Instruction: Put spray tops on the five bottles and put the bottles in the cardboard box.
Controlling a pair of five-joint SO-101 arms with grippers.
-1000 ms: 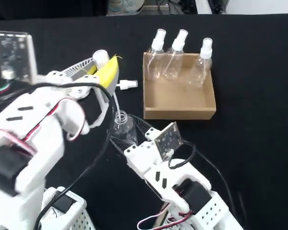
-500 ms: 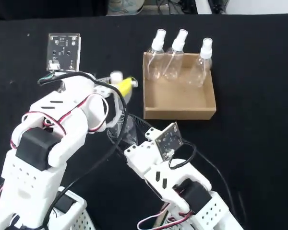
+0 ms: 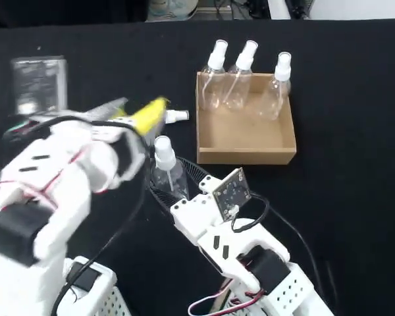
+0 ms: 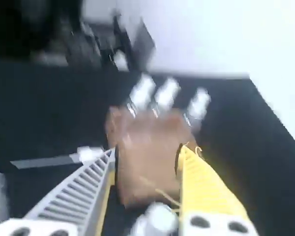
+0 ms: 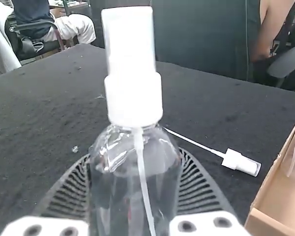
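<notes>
A clear bottle [image 3: 166, 172] with a white spray top [image 3: 163, 150] seated on its neck is held upright just left of centre in the high view. It is clamped between the ribbed black fingers of the right gripper [image 3: 176, 183]. A loose spray top [image 3: 176, 116] is laid on the black table [image 3: 355, 99] just above it, beside the cardboard box [image 3: 247, 157]. Three capped bottles [image 3: 240, 82] are leaned against the box's far wall. The left gripper [image 3: 131, 112] is held spread and empty, up and left of the bottle.
</notes>
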